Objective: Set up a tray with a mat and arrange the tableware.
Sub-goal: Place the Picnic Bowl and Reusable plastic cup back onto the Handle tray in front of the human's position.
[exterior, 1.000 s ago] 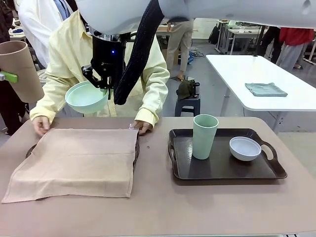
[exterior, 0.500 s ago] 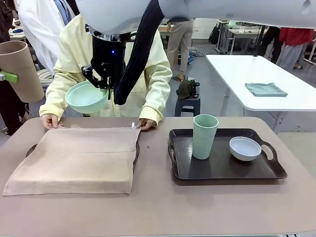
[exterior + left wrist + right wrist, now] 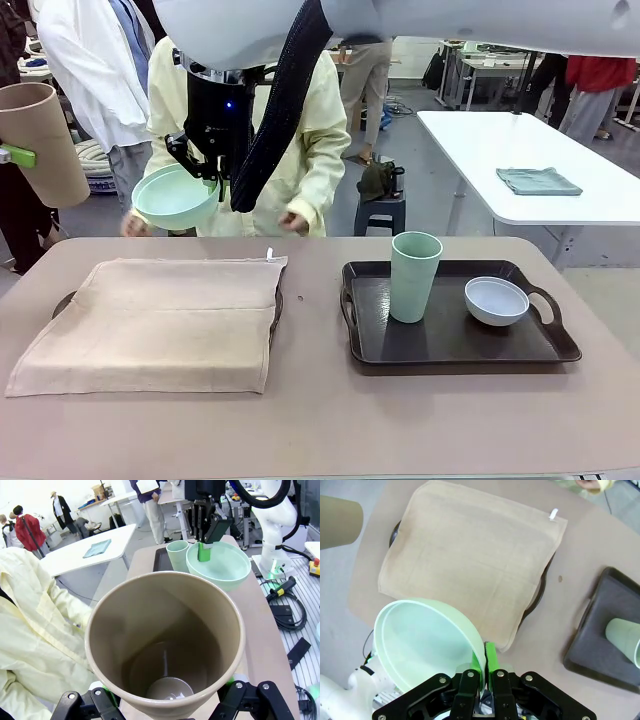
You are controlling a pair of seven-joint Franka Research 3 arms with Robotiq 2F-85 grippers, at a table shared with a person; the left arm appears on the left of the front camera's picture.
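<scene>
The brown table (image 3: 330, 420) has rounded corners and one small dark spot (image 3: 306, 297) on its top. Beyond it, to the right, stands a white table (image 3: 480, 150) with a folded grey-green cloth (image 3: 538, 181) lying flat on it. Between the two tables sits a low dark stool (image 3: 380, 212) carrying a dark bundle (image 3: 377, 180) (too blurred to say what it is). A person in a white coat (image 3: 95, 70) stands at the far left, and another in a red top (image 3: 600, 72) stands at the far right. In the left wrist view, black cables (image 3: 285, 615) lie loose on the grey slotted platform beside the brown table.
</scene>
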